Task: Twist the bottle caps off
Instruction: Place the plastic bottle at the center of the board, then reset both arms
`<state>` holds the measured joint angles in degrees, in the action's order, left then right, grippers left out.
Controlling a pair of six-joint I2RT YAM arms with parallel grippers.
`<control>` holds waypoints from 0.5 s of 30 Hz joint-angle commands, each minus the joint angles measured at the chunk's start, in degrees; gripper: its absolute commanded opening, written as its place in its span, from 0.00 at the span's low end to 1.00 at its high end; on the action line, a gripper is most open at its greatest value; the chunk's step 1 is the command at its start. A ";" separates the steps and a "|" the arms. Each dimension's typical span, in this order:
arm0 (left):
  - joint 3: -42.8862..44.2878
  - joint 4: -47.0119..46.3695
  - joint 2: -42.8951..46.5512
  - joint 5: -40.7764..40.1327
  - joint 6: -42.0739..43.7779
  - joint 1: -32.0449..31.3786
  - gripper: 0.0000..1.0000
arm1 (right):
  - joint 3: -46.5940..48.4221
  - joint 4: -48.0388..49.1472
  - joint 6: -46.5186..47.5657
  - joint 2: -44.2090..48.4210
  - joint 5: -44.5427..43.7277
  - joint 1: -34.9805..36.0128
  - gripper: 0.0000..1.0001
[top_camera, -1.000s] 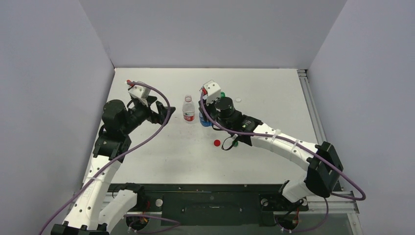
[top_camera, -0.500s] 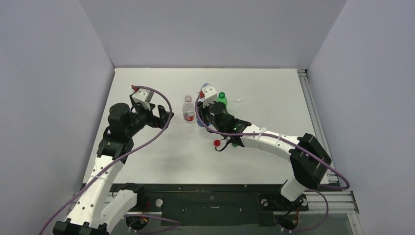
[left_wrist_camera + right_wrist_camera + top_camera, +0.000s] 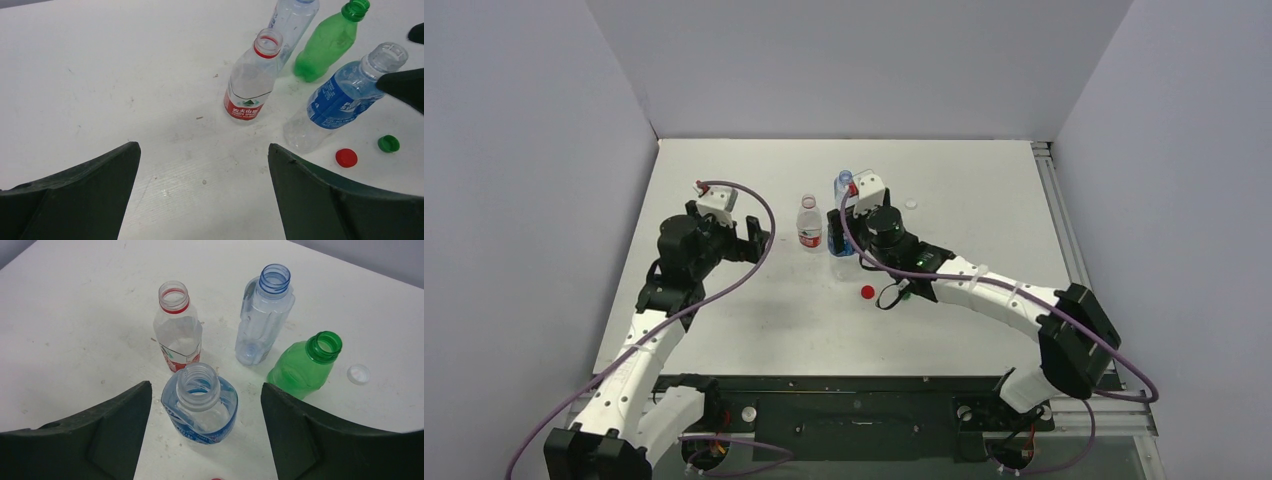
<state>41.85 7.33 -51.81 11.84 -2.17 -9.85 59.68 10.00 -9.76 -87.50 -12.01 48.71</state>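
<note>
Opening from shut, the right pincer is being spread over the blue-label bottle. With all four bottles capless, unscrewing is being judged done.

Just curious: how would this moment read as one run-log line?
bottles uncapped: red-label, ribbed, green, blue-label | right gripper: open, straddling blue-label | left gripper: open, empty | red cap, green cap: on table

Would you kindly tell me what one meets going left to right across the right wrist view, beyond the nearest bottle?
Red-label bottle → ribbed clear bottle → green bottle → white cap.
</note>
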 commanded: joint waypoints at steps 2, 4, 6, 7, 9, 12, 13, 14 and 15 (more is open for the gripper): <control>-3.97 -11.48 0.26 -4.28 0.46 1.47 0.97 | -0.68 -1.34 -1.86 9.80 0.20 -1.66 0.77; -5.25 -13.55 -0.52 -4.89 0.13 2.01 0.96 | -1.28 -2.72 -2.98 13.43 0.60 -3.66 0.78; -5.92 -15.37 -2.23 -5.54 -0.19 2.59 0.96 | -2.38 -3.99 -4.46 17.06 1.08 -7.34 0.78; -6.04 -15.92 -3.78 -5.21 0.03 3.09 0.96 | -3.83 -4.28 -4.95 19.58 0.92 -10.35 0.79; -6.34 -17.34 -6.32 -5.00 0.47 3.86 0.97 | -6.90 -3.96 -6.75 23.27 -0.33 -16.10 0.79; -6.42 -17.67 -9.68 -3.95 0.67 5.16 0.97 | -11.89 -2.60 -12.24 27.12 -4.76 -27.85 0.79; -6.47 -17.55 -11.31 -3.67 1.03 5.60 0.97 | -14.31 -1.62 -14.70 28.29 -5.43 -30.28 0.80; -6.59 -17.82 -12.05 -3.40 1.69 5.79 0.97 | -15.42 -1.20 -15.88 28.58 -6.68 -35.09 0.80; -6.77 -18.42 -13.50 -3.36 1.80 6.35 0.97 | -17.02 -0.66 -17.99 28.46 -7.53 -37.15 0.80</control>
<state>35.70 -6.20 -61.95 7.73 -1.98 -5.06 48.25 7.64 -19.00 -60.12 -13.87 21.37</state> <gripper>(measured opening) 0.968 0.795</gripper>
